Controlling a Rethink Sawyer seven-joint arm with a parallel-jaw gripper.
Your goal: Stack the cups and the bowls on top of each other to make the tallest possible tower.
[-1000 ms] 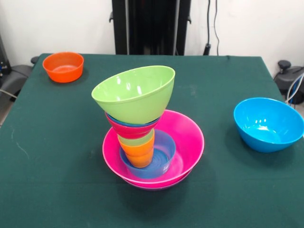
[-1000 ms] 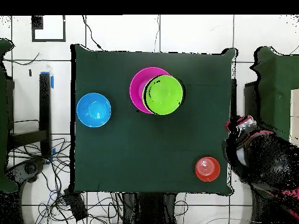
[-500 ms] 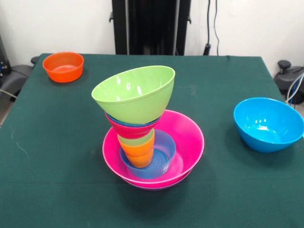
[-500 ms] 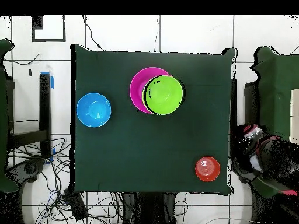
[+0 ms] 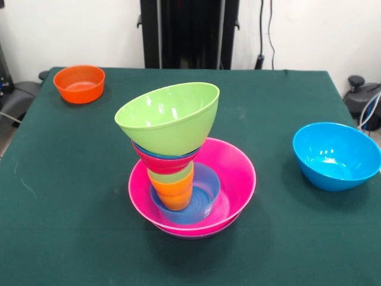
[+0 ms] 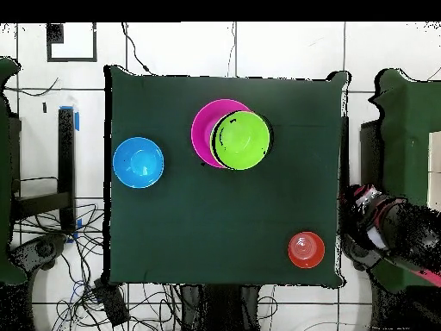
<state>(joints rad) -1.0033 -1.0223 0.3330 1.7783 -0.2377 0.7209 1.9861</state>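
I cannot tell the state of my fingers from either view. The tower (image 5: 178,173) leans left under the tilted lime green bowl (image 5: 168,117); I should lower the sky-blue bowl (image 5: 334,155) or the small orange bowl (image 5: 79,83) gently, centred.

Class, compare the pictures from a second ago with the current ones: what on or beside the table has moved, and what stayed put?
Only the dark red-and-black shape beside the table's edge in the overhead view shifted, sliding toward the picture's bottom; it is my gripper. The tower with its tilted lime green bowl, the sky-blue bowl and the small orange bowl stayed as they were.
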